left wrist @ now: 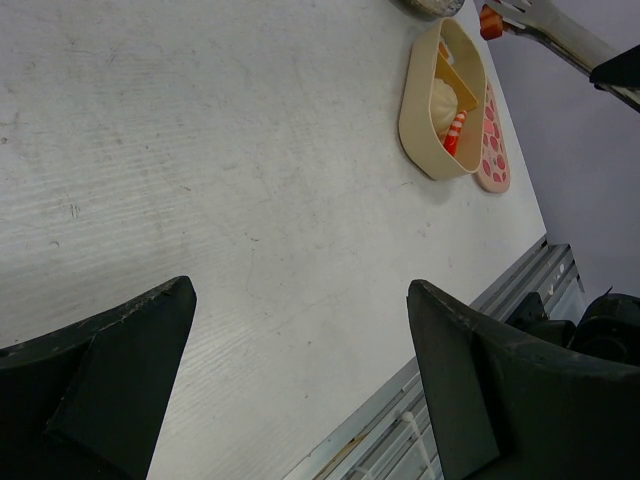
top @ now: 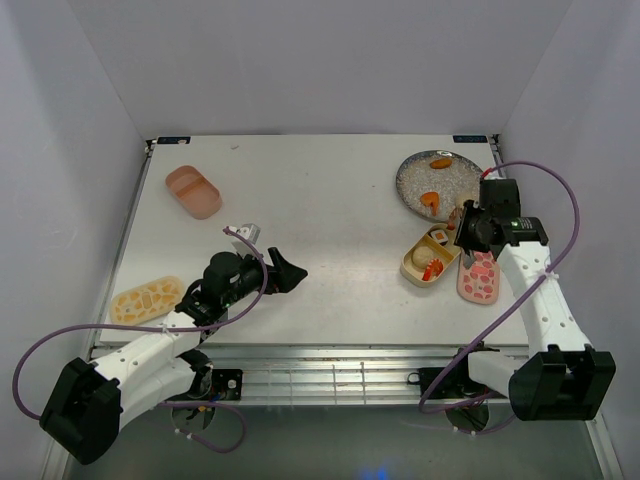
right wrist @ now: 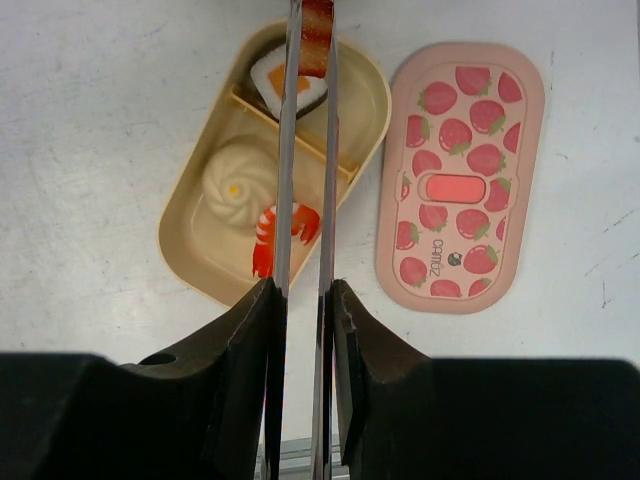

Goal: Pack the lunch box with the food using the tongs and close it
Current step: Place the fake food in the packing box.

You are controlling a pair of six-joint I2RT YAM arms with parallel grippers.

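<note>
Presently, in the top view, the left hand (top: 288, 270) is over the middle of the worktop (top: 330, 190) and holds nothing; the right hand (top: 466, 232) stands above the far end of the tan tray (top: 412, 270), which sits at the right of the worktop; the pink lid (top: 479, 278) lies flat just beside that tray, on its right; the grey plate (top: 455, 185) lies just beyond them and carries two orange pieces (top: 431, 200); the pink tray (top: 193, 190) sits at the far left, well apart; the tan lid (top: 147, 298) lies near the front left edge.

From the left wrist, both fingers (left wrist: 120, 380) are spread wide with only bare worktop between them; the tan tray stands uncovered, with a cream bun (left wrist: 440, 100) and a red-and-white shrimp piece (left wrist: 455, 132) together in one compartment; the tongs (left wrist: 560, 35) reach in from the upper right with a red-orange piece (left wrist: 488, 20) at their tip, above the tray's far end.

From the right wrist, the right hand's fingers press on the two arms of the tongs, which run close and parallel; their tips pinch the red-orange piece over the rim of the smaller compartment; a dark-wrapped roll (right wrist: 270, 85) lies in that compartment; the bun and shrimp piece share the larger one; the pink lid, printed with strawberries, lies just beside the tray; whether they touch cannot be told.
</note>
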